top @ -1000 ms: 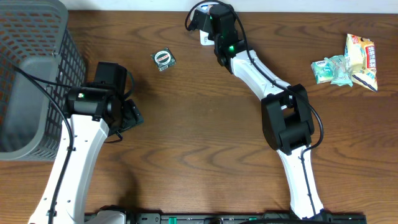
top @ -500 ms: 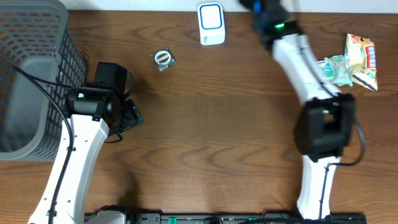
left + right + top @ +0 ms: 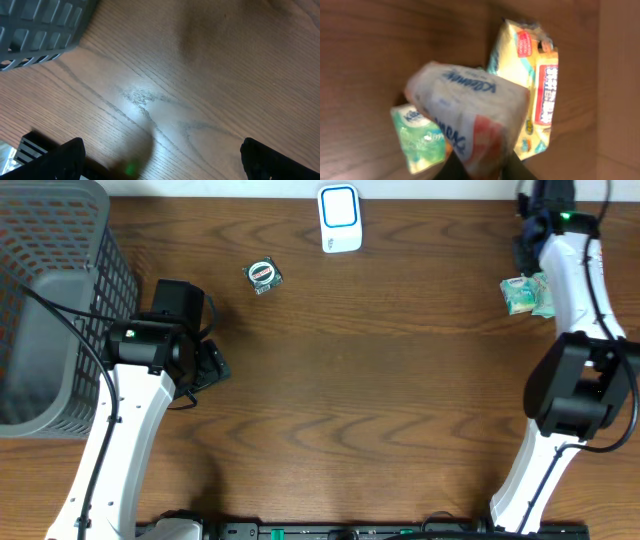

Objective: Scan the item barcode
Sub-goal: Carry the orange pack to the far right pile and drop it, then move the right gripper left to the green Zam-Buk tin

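- Kleenex pack (image 3: 470,115) sits at the right gripper (image 3: 487,172), at the table's (image 3: 400,400) 2 o'clock. I cannot tell whether the claw pinches it.
- Yellow packet (image 3: 535,85) and green pack (image 3: 420,135) lie beneath.
- Scanner (image 3: 339,218) stands at 12 o'clock.
- Left gripper (image 3: 170,160) is spread wide.

Blurred tissue pack (image 3: 470,117), perhaps gripped, right fingers (image 3: 454,173) cropped, basket (image 3: 105,265) cut off at edge
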`<action>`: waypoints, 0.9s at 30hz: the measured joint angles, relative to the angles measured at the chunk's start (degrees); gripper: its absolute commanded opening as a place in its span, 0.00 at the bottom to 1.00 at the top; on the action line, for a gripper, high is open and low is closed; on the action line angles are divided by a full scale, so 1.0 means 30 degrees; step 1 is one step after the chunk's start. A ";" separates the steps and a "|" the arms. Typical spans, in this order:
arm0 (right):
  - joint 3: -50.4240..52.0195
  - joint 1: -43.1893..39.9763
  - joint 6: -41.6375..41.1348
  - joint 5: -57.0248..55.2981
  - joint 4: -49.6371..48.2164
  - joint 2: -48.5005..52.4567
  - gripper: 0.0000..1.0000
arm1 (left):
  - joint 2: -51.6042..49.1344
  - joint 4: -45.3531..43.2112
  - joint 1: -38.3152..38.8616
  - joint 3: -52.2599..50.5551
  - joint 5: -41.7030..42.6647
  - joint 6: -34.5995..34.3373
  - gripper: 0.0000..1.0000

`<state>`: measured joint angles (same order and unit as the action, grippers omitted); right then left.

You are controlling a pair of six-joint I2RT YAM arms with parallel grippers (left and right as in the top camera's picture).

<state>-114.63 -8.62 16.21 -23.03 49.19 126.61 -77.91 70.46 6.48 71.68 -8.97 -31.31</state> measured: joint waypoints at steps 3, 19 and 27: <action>0.0000 -0.0750 -0.0583 0.0612 0.0364 0.0000 0.62 | 0.0000 0.0000 0.0000 0.0000 0.0000 0.0000 0.97; 0.0000 -0.0007 -0.2244 0.1960 0.1056 -0.0007 0.99 | 0.0000 -0.0007 0.0000 0.0000 0.0000 0.0000 0.98; 0.0000 0.2601 -0.2266 0.7723 0.0124 -0.0517 0.99 | 0.0000 -0.0007 0.0000 0.0000 0.0000 0.0000 0.97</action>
<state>-114.63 -0.82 9.41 0.14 49.56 125.05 -77.91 70.43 6.48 71.68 -8.97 -31.31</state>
